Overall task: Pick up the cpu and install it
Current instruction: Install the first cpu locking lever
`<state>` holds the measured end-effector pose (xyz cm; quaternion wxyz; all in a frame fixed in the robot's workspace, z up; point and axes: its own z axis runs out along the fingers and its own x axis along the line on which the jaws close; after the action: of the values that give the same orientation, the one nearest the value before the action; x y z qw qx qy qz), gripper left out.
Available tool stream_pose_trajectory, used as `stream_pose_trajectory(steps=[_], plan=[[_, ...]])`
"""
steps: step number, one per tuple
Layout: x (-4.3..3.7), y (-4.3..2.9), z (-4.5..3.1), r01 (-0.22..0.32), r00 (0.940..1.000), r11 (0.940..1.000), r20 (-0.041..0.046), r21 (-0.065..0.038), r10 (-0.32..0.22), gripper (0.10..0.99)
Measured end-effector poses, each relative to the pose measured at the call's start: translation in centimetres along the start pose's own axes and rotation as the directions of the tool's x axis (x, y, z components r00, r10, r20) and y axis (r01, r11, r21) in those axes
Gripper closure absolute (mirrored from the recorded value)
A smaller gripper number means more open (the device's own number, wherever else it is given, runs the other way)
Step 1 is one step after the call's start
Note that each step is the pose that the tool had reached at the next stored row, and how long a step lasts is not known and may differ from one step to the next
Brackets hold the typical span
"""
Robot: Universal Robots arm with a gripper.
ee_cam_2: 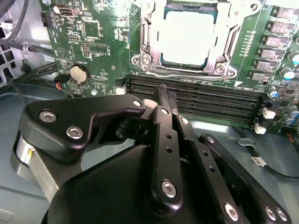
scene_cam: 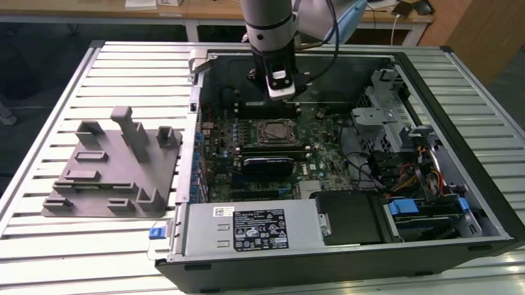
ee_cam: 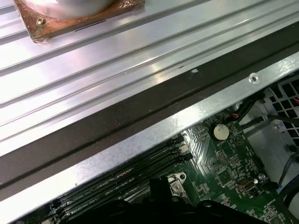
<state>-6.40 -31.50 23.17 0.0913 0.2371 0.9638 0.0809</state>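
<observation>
The cpu (ee_cam_2: 186, 37), a shiny silver square, lies flat inside the metal-framed socket (ee_cam_2: 145, 42) on the green motherboard; it also shows at the board's middle (scene_cam: 274, 130) in the exterior view. My gripper (ee_cam_2: 166, 94) hangs over the black memory slots (ee_cam_2: 210, 100) just beside the socket, apart from the cpu. Its two black fingers are pressed together with nothing between them. In the exterior view the gripper (scene_cam: 281, 95) hangs inside the open computer case, on the far side of the socket.
A grey plastic fixture block (scene_cam: 115, 169) with upright posts stands on the slatted table at the exterior view's left. The case wall (scene_cam: 195, 123), power supply (scene_cam: 250, 228) and drive bays with cables (scene_cam: 402, 160) ring the board. A coin battery (ee_cam_2: 77, 73) sits nearby.
</observation>
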Motion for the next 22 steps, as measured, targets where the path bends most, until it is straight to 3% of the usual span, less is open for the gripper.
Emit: stream_pose_trajectory(steps=[2,5,9,12,22], plan=[[0.0,0.0,0.01,0.002,1.0,0.9999,0.0005,0.014,-0.002,0.98],[0.0,-0.01,0.05,0.006,1.0,0.9989,-0.0045,0.046,-0.006,0.98],[-0.04,-0.1,0.1,0.008,0.9998,0.9968,-0.0204,0.079,-0.007,0.98],[-0.22,-0.44,0.09,0.009,0.9994,0.9952,-0.0333,0.097,-0.006,0.98],[-1.54,-2.93,-0.09,0.01,0.9989,0.994,-0.0457,0.109,-0.005,0.98]])
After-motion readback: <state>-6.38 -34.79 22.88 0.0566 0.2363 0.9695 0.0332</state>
